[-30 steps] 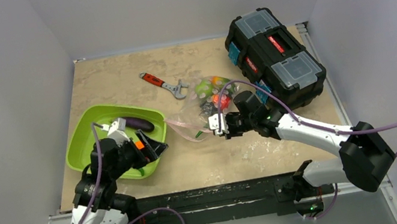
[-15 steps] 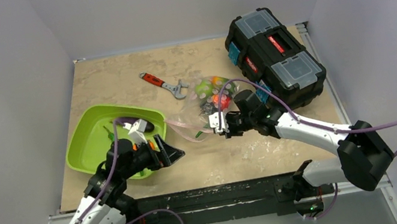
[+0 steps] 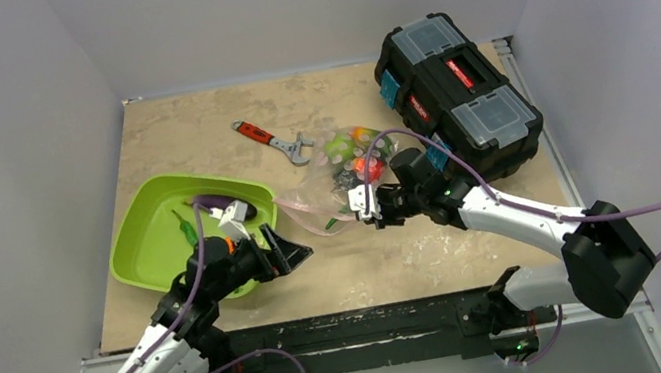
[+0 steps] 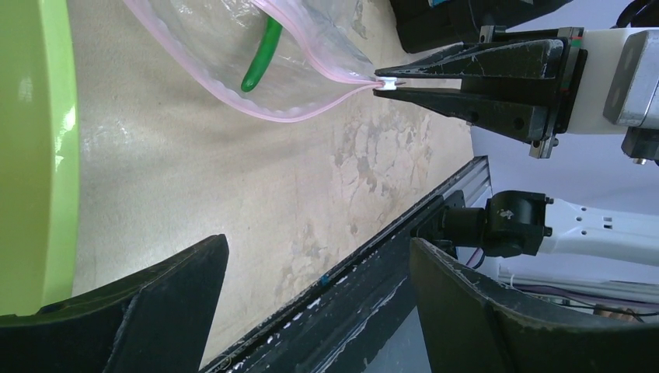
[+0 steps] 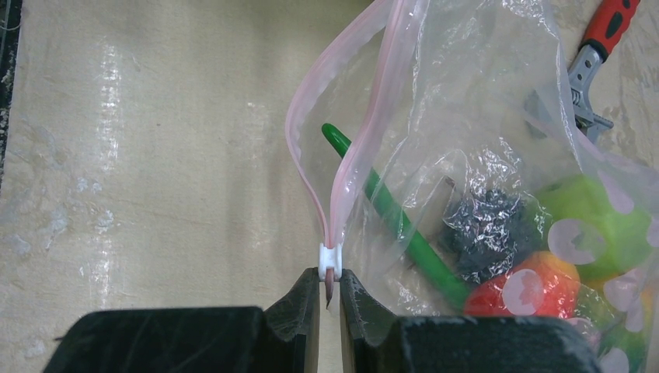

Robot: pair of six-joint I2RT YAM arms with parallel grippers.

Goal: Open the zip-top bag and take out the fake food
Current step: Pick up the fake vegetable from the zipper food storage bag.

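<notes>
The zip-top bag (image 3: 331,184) lies mid-table, its pink zip strip (image 5: 311,132) parted into an open loop. My right gripper (image 5: 329,276) is shut on the strip's end beside the white slider (image 5: 330,258). Fake food shows through the plastic: a green pod (image 5: 396,225), a red-orange fruit (image 5: 528,284), a green piece (image 5: 598,225) and a dark crinkled bit (image 5: 486,225). My left gripper (image 3: 284,250) hangs open and empty just right of the green tray (image 3: 139,249), facing the bag's mouth (image 4: 272,85). An eggplant (image 3: 233,206) and a green pod (image 3: 183,226) lie in the tray.
A red-handled wrench (image 3: 273,140) lies behind the bag. A black toolbox (image 3: 458,94) stands at the back right, close to the right arm. The table's near edge with its black rail (image 4: 373,264) runs just below the left gripper.
My left arm has swung right, from over the tray to past its right rim, toward the bag's mouth. The right gripper and bag have held still.
</notes>
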